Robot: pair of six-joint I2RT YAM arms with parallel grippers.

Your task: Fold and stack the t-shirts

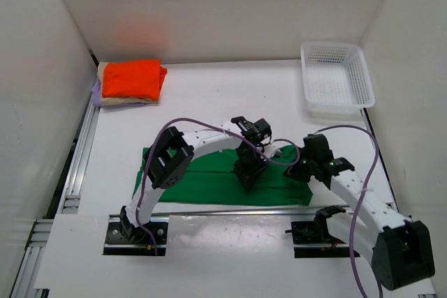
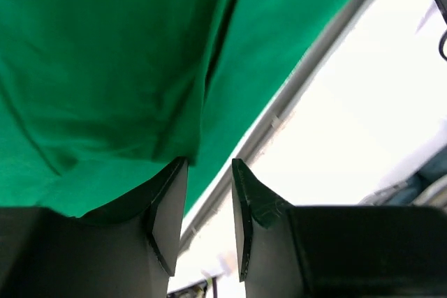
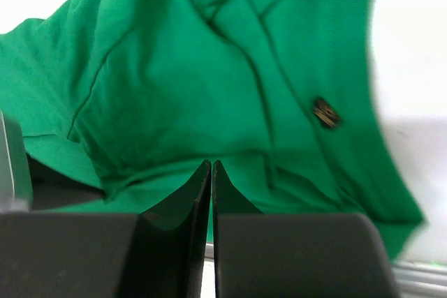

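Along the table's [image 1: 230, 95] near edge, your green shirt [image 1: 209, 188] lies spread out wide, just beyond the arm bases, with creases and a fold line running through it. Both arms reach over it.

Your left end effector [image 2: 209, 161] points down at the middle of that near-edge strip. Its fingers stand a little apart with a clear gap between them and nothing in that gap. In the left wrist view the tip of one finger [image 2: 174, 186] meets the hem of the green cloth, and bare table and a metal rail show past the other.

Your right end effector [image 3: 211, 162] sits toward the table's right side, over the shirt's right end. Its fingers are pressed together with only a thin slit left. The tips are above the green cloth, but you cannot tell from these views whether any cloth is pinched between them. A small dark logo [image 3: 325, 112] shows on the shirt just beyond them.

At the table's far-left corner, the orange shirt [image 1: 133, 78] sits folded on top of the beige shirt [image 1: 102, 68] and the lavender shirt [image 1: 98, 97]. At the table's far-right corner stands the white basket [image 1: 332, 45].
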